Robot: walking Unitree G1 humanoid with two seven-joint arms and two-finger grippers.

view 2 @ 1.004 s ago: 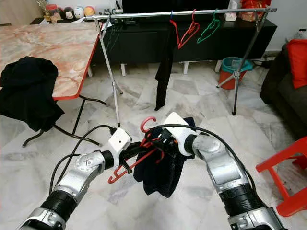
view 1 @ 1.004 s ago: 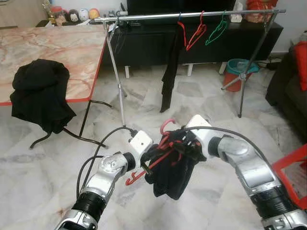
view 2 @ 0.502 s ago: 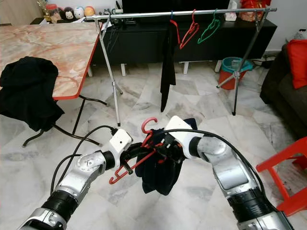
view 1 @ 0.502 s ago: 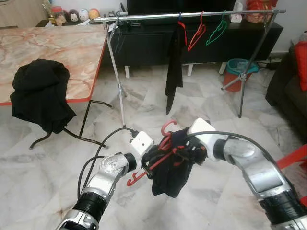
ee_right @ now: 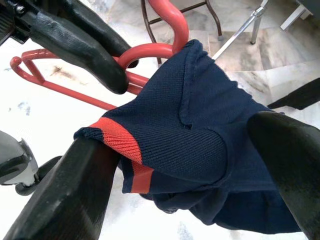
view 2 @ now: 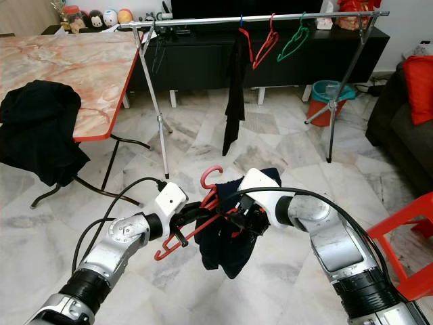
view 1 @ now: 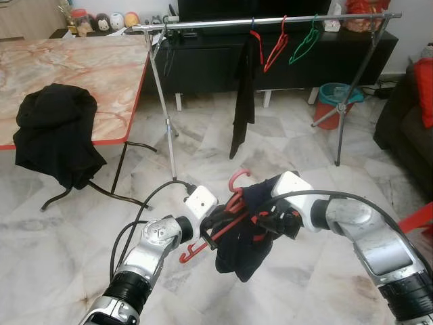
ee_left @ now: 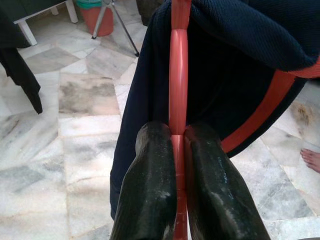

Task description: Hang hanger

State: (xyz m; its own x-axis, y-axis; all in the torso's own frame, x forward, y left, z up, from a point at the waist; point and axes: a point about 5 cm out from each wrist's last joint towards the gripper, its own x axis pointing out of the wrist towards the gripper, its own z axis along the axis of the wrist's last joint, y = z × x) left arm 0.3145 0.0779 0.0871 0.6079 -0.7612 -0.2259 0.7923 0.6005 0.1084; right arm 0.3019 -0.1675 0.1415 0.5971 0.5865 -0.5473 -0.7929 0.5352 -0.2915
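High over the marble floor [view 1: 61, 223], well short of the clothes rack [view 1: 270, 22], the two arms meet around a red plastic hanger [view 1: 226, 223] draped with a navy knit garment [view 1: 245, 237]. The left claw [ee_left: 178, 145] is clamped tight on the hanger's thin red bar, its two glossy black fingers [ee_left: 150, 185] pressed against either side. The right claw [ee_right: 200, 170] has its fingers spread wide with the navy cloth bunched between them; a red-orange ribbed band edges the fabric there. Whether it truly grips the cloth or merely cradles it is hard to judge.

The rack is a slim silver rail on splayed tripod legs. On it hang a long black garment [view 1: 242, 95], a red hanger [view 1: 276, 49] and a green hanger [view 1: 304, 42], both bare wire-like outlines. Between robot and rack lies open floor, with one rack leg [view 1: 164, 115] ahead on the left. To the left stands a tabletop [view 1: 74, 68] of pink-veined marble pattern with a red edge, a crumpled black cloth [view 1: 57, 132] slumped over its corner. A teal bin [view 1: 337, 98] sits behind the rack's right legs. The hanger's far shoulder is buried under the garment.
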